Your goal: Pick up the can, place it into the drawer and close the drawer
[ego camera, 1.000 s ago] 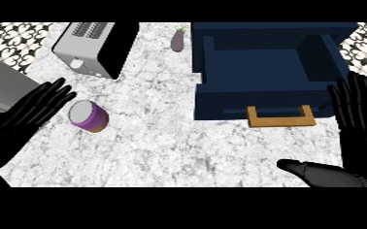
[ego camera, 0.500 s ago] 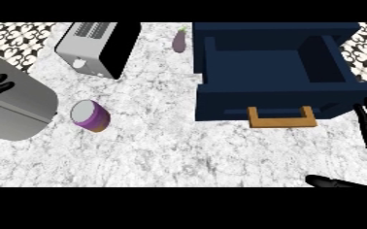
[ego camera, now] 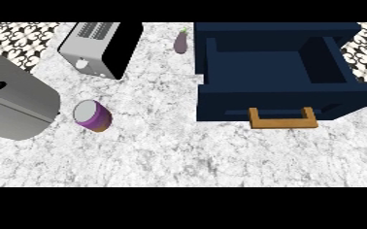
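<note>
Nothing of the task looked done: the purple can with a silver lid [ego camera: 91, 116] stood upright on the white marbled counter [ego camera: 165, 150], well apart from the open dark-blue drawer with a wooden handle [ego camera: 276, 80], which seemed to hold nothing. A grey container [ego camera: 22, 102] filled the left edge near the can, but neither hand showed, so their fingers could not be judged. Picking up, placing and closing all remained.
</note>
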Action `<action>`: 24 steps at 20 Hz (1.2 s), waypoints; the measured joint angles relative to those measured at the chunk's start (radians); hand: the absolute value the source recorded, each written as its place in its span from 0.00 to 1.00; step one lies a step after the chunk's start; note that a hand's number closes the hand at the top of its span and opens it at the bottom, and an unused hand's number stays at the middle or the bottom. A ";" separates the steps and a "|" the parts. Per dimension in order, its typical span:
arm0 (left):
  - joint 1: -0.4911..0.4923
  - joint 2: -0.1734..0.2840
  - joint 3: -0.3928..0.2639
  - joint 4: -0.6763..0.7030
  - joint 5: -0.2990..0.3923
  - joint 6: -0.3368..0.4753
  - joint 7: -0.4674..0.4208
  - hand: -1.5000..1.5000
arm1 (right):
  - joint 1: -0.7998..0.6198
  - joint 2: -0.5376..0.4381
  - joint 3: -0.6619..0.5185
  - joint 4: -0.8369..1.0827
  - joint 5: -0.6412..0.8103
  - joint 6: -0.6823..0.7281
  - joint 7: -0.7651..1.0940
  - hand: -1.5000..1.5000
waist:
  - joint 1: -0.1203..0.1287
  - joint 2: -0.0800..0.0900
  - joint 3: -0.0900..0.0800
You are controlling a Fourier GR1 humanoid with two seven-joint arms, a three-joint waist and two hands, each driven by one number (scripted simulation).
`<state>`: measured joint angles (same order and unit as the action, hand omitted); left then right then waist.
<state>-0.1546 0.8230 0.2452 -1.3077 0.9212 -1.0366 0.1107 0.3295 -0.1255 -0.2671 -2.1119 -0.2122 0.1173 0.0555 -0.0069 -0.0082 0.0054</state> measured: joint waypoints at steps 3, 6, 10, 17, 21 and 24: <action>-0.001 0.025 -0.031 0.021 0.080 -0.008 0.034 0.00 | 0.018 -0.021 -0.046 0.003 -0.046 0.035 -0.005 0.00 | -0.001 -0.003 0.004; -0.003 0.039 -0.053 0.031 0.125 0.005 0.067 0.00 | 0.027 -0.032 -0.073 0.000 -0.076 0.060 -0.002 0.00 | 0.000 -0.007 0.007; -0.002 0.063 -0.081 0.036 0.196 0.019 0.112 0.00 | 0.057 -0.037 -0.107 -0.011 -0.105 0.093 -0.011 0.00 | 0.000 -0.008 0.008; 0.000 0.060 -0.085 0.027 0.196 0.088 0.164 0.00 | 0.099 -0.047 -0.160 -0.007 -0.164 0.154 -0.028 0.00 | -0.001 -0.016 0.012; -0.001 0.044 -0.073 0.010 0.165 0.126 0.174 0.00 | 0.096 -0.052 -0.178 -0.001 -0.179 0.165 -0.025 0.00 | 0.001 -0.017 0.013; 0.001 0.026 -0.054 0.002 0.115 0.136 0.165 0.00 | 0.102 -0.036 -0.167 -0.020 -0.164 0.162 -0.024 0.00 | 0.000 -0.017 0.014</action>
<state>-0.1534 0.8491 0.1917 -1.3061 1.0363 -0.9010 0.2757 0.4316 -0.1614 -0.4346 -2.1321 -0.3758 0.2795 0.0319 -0.0070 -0.0255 0.0195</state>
